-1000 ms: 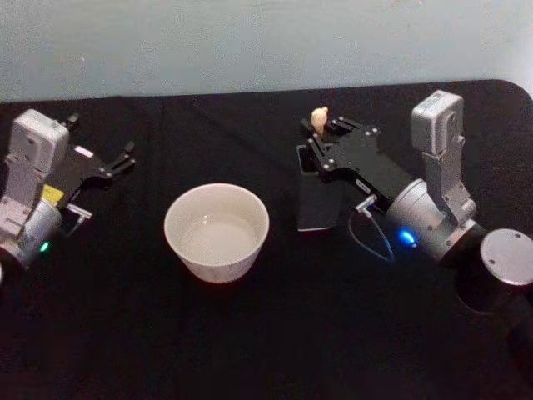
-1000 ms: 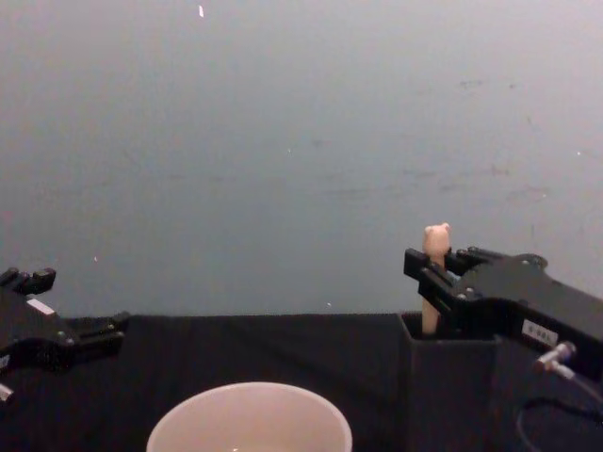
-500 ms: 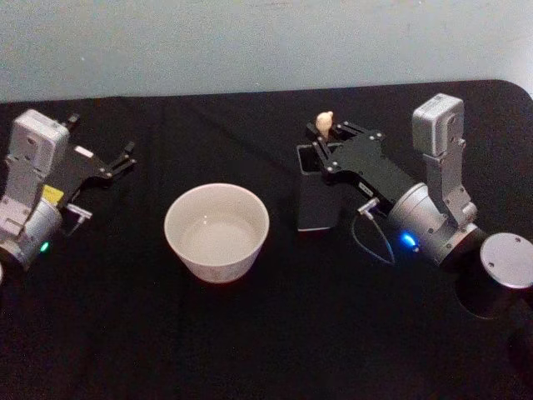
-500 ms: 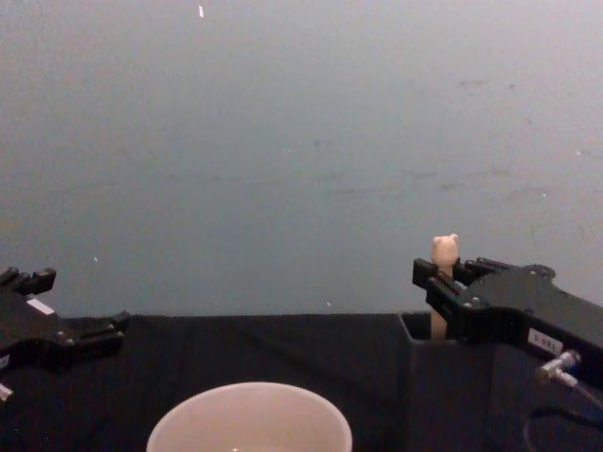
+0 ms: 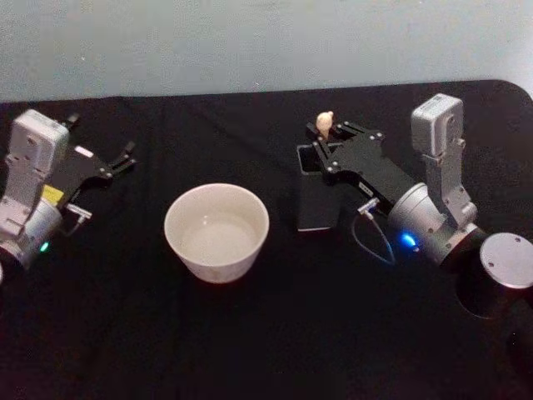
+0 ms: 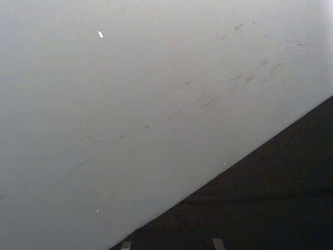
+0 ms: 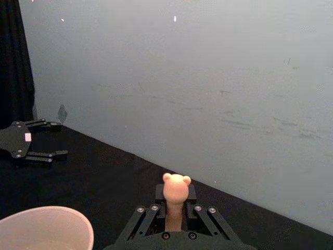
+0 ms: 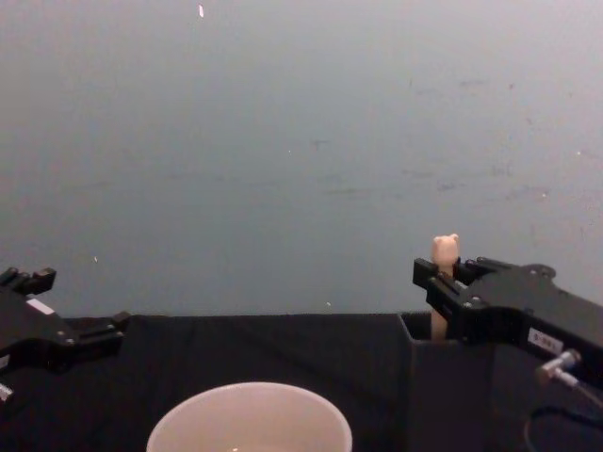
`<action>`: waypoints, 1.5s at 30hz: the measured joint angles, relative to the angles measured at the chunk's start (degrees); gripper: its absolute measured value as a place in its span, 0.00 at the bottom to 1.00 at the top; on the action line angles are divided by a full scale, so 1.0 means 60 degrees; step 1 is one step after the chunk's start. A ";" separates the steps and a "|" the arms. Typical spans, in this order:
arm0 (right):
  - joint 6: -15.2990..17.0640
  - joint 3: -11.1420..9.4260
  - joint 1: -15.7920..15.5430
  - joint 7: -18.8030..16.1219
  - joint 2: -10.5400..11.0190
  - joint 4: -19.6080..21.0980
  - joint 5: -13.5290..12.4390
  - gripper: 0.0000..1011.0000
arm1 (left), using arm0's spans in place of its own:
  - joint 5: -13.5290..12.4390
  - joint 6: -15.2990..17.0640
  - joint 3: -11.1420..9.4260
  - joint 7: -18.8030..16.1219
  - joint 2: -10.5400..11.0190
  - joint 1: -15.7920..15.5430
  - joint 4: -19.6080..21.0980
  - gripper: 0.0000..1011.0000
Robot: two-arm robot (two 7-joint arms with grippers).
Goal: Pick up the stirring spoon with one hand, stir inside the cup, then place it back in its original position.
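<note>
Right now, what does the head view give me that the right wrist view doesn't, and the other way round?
Head view alone: the dark holder box from above, beside the cup. Right wrist view alone: the bear-head handle top seen straight on, standing between the right gripper's two black fingers. Both share: the stirring spoon, the cup, the black table and the left gripper off to the side.

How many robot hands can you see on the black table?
2. The left gripper waits at the table's left side. The right gripper is at the dark holder box, its fingers around the bear-topped spoon.
</note>
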State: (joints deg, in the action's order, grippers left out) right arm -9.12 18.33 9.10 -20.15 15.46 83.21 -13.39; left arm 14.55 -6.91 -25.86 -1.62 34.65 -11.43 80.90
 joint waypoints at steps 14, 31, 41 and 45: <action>-0.0011 0.0001 0.0009 -0.0017 0.0002 0.0000 -0.0027 0.60 | 0.0000 0.0000 0.0001 -0.0001 0.0000 0.0000 0.0000 0.99; -0.0019 0.0001 0.0011 -0.0027 0.0002 0.0000 -0.0043 0.99 | 0.0000 0.0000 0.0000 0.0000 0.0000 -0.0001 0.0000 0.99; -0.0062 -0.0084 0.0020 -0.0046 -0.0011 0.0069 -0.0136 0.99 | 0.0000 0.0000 0.0000 0.0000 0.0000 0.0000 0.0000 0.99; -0.0208 -0.0371 0.0028 -0.0026 -0.0056 0.0357 -0.0411 0.99 | 0.0000 0.0000 0.0000 0.0000 0.0000 0.0000 0.0000 0.99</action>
State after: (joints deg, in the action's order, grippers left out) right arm -10.37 16.11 9.26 -20.31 15.13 85.36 -15.86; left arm 14.55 -6.91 -25.86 -1.62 34.65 -11.43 80.90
